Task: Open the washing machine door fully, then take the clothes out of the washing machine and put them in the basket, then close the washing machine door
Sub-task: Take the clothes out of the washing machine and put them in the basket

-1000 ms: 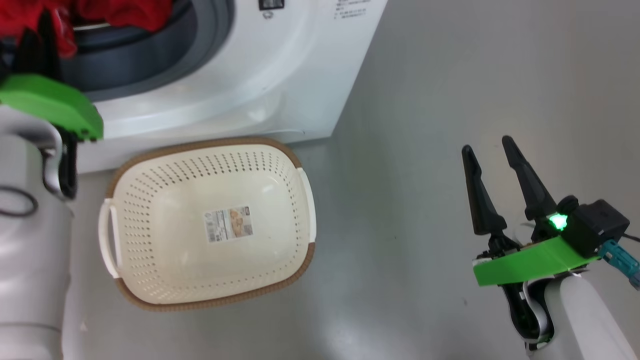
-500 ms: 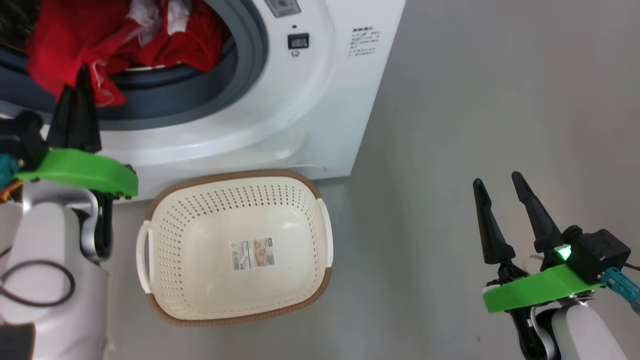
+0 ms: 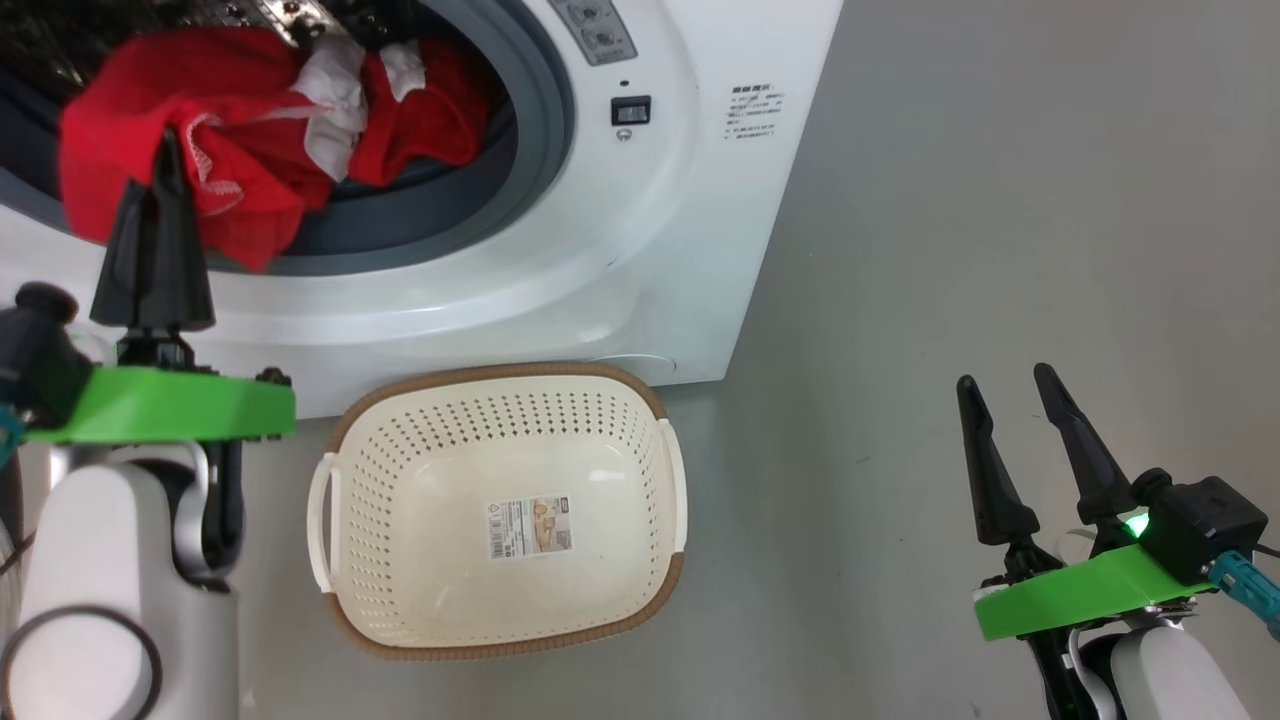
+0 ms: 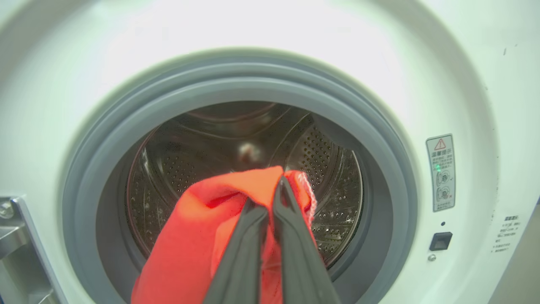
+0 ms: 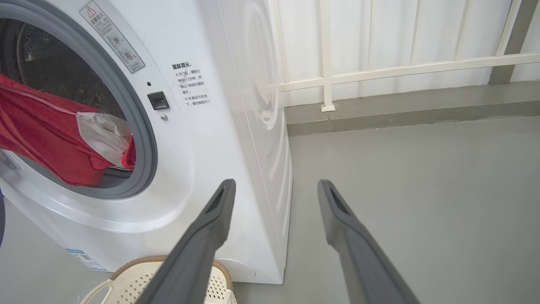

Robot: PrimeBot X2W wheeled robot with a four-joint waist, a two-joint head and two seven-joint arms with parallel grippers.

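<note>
your left gripper [image 3: 166, 170] is clamped shut on the red clothes [image 3: 240, 150] at the mouth of the washing machine [image 3: 690, 260], the basket [image 3: 500, 372] lies on the floor [image 3: 950, 250] below and to its right, and your right gripper [image 3: 1005, 382] hangs open well beyond the basket.

Warning-triangle label [image 5: 112, 37] on washing machine [image 5: 236, 139], Chinese notice [image 5: 190, 84] headed 温馨提示 beside it
</note>
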